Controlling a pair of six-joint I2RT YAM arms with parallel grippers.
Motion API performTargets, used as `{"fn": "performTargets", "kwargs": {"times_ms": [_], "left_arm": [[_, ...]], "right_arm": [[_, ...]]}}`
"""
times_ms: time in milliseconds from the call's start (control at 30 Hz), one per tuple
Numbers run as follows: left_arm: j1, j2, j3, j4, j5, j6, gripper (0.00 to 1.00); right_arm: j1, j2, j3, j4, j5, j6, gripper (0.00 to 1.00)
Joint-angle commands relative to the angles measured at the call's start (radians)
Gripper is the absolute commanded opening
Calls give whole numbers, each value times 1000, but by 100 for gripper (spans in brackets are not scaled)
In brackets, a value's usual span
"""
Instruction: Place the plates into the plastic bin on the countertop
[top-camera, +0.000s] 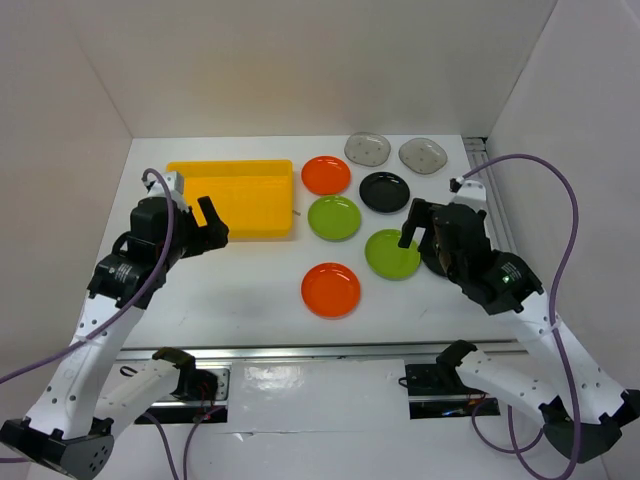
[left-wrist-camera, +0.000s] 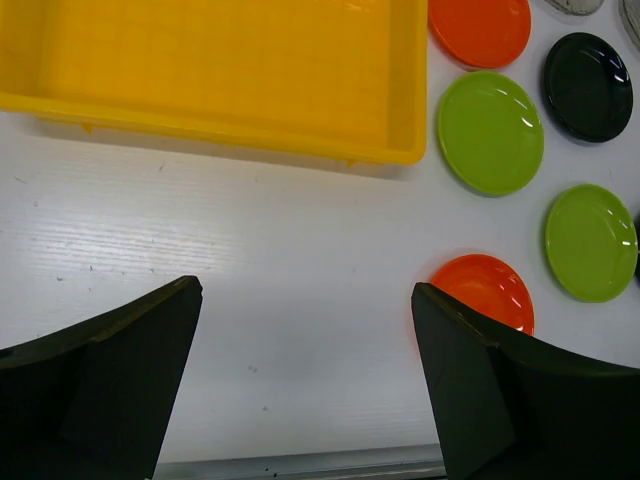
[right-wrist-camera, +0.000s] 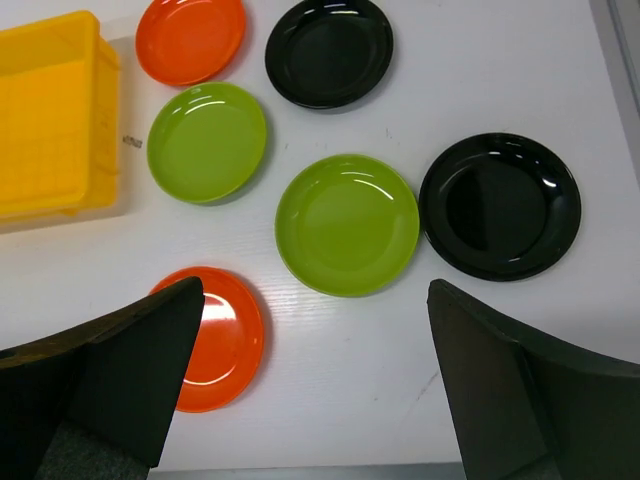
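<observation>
Both claws gape wide and hold nothing. The left claw (left-wrist-camera: 305, 300) hangs over the bare white countertop (left-wrist-camera: 250, 250). The bin (left-wrist-camera: 408, 80), smooth yellow plastic with its long axis from 9 to 3, lies at its 12 o'clock. The right claw (right-wrist-camera: 315, 290) has a green plate (right-wrist-camera: 347, 224) at 12 o'clock and a black plate (right-wrist-camera: 500, 205) at 2. The round glossy plates (top-camera: 326, 174) lie flat at the bin's 3 o'clock.

Right gripper (right-wrist-camera: 315, 345): jaws spread wide, dark fingers (right-wrist-camera: 110, 385) low in frame, over the countertop (right-wrist-camera: 480, 70).
Centre green plate (right-wrist-camera: 346, 224): flat, just beside the right black plate (right-wrist-camera: 499, 205); contact unclear.
Near orange plate (right-wrist-camera: 225, 335): left part hidden behind the left finger.
Top row: far orange plate (right-wrist-camera: 190, 38), far black plate (right-wrist-camera: 328, 50), apart.
Left green plate (right-wrist-camera: 206, 142): near the plastic bin (right-wrist-camera: 45, 120).
Plastic bin: yellow, cropped at left edge.
</observation>
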Motion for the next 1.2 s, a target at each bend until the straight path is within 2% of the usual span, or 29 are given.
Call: {"fn": "performTargets", "kwargs": {"times_ms": [0, 200, 300, 333, 367, 400, 433, 467, 533, 633, 767, 800, 967, 1067, 1167], "left_arm": [[1, 2, 4, 33, -16, 2, 100], [1, 36, 4, 33, 78, 11, 100], [1, 55, -4, 33, 296, -21, 100], [1, 55, -77, 64, 379, -32, 100], [1, 42, -129, 107, 524, -50, 100], [-8, 42, -186, 222, 585, -96, 100], [-24, 29, -301, 284, 631, -124, 100], [-41, 29, -346, 335, 671, -152, 100], [-104, 58, -424, 438, 684, -199, 100], [-185, 128, -519, 564, 598, -219, 100], [-232, 241, -622, 746, 578, -245, 100], [-245, 268, -634, 829, 578, -245, 100], [-281, 426, -670, 1007, 504, -281, 100], [-292, 521, -647, 1082, 458, -307, 100], [-311, 596, -631, 1113, 424, -330, 94]], "right_arm": [[-2, -27, -7, 63, 13, -15, 100], [-2, -64, -17, 82, 13, -24, 100], [-2, -74, -17, 82, -6, -44, 100], [-2, -74, -17, 82, -6, -44, 100], [-2, -83, -26, 94, -18, -56, 100], [-2, -84, -27, 94, -18, -68, 100], [-2, -84, -27, 106, -45, -68, 100], [-2, -84, -36, 120, -58, -80, 100], [-2, -84, -36, 131, -93, -93, 100], [-2, -84, -45, 155, -127, -105, 100], [-2, -74, -54, 168, -161, -114, 100], [-2, -74, -54, 177, -161, -114, 100], [-2, -64, -54, 186, -193, -114, 100], [-2, -76, -76, 197, -222, -104, 100], [-2, -85, -76, 197, -222, -103, 100]]}}
